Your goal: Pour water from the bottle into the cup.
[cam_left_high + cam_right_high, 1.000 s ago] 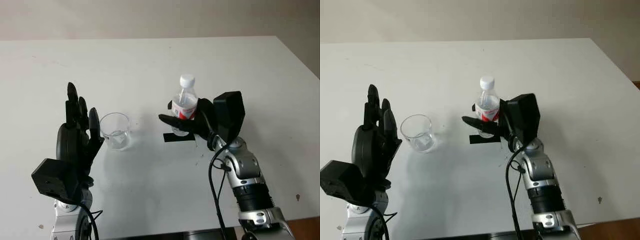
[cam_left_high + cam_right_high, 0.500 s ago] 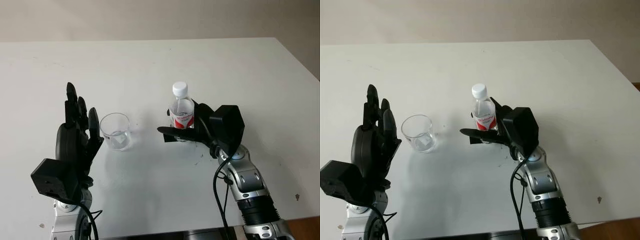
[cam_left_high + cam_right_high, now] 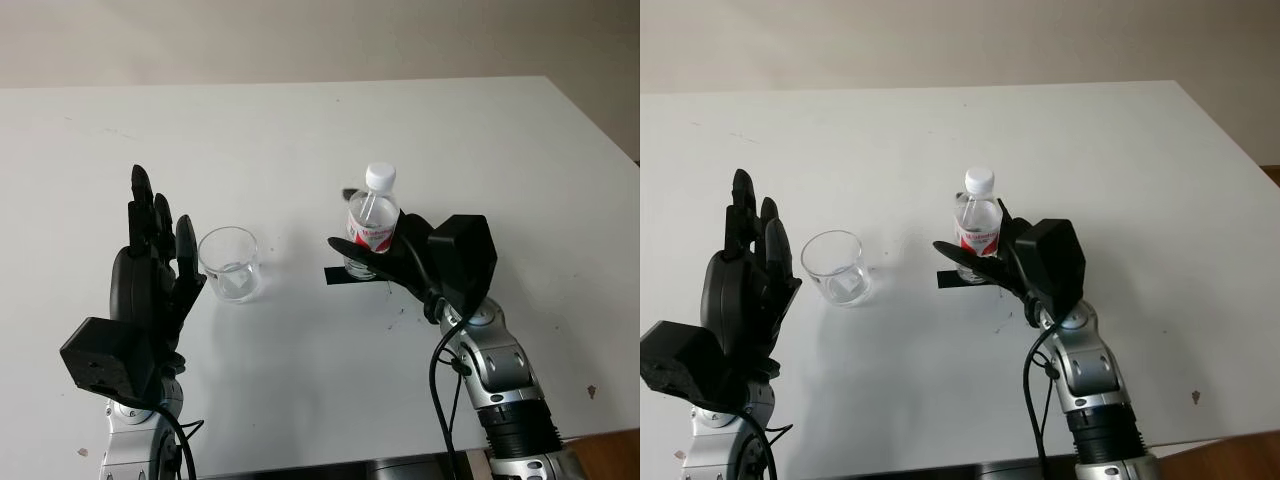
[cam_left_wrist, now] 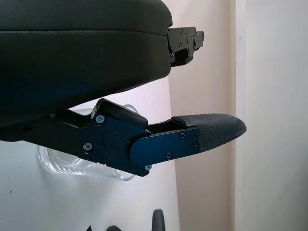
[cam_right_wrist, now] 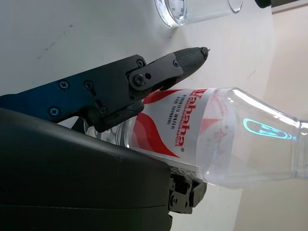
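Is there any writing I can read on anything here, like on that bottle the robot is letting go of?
"Wahaha": red brand name on the bottle label, standing within the opening right hand.
Small line under it: seems to read "purified water", too small to be sure.
Cup: no writing.

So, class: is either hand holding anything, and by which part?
The right hand is letting go of the bottle, opening around its lower body, at the label. The left hand, beside the cup, is open.

Two head-mounted eyes look forward and down on the white table (image 3: 300, 130), sharing one scene from slightly offset positions. Each wrist camera sits tight against its own hand: the left hand (image 4: 144, 139) before the cup (image 4: 82, 166), the right hand (image 5: 130, 86) against the bottle (image 5: 216, 139).
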